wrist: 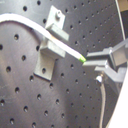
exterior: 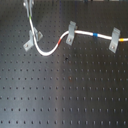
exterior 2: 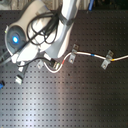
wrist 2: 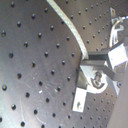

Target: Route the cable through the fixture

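The gripper (wrist: 90, 61) is clamped on the green-banded stretch of the long thin white cable (exterior: 49, 51), at the small silver-grey bent metal clip (exterior: 34, 37) in the upper left of the first exterior view. The cable already lies in the other two grey clips (exterior: 70, 33), so the last threading is in hand; next, I judge, that stretch must seat in this clip's notch. From the clip, the cable loops down, then its long axis runs rightward across the black perforated board (exterior: 64, 95).

One cable (exterior: 82, 33), three clips (exterior: 70, 32)
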Motion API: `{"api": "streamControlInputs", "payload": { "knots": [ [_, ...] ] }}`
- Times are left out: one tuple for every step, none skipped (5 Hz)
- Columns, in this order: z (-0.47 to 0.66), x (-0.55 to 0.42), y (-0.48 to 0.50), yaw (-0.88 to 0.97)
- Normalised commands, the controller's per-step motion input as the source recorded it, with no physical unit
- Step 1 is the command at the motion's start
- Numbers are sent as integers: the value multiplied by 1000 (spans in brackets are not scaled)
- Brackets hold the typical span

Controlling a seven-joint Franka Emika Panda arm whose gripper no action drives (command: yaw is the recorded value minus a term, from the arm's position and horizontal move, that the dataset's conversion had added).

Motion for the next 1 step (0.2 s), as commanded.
{"api": "streamControlInputs", "payload": {
  "knots": [
    [635, -44, 180, -220]
  ]
}}
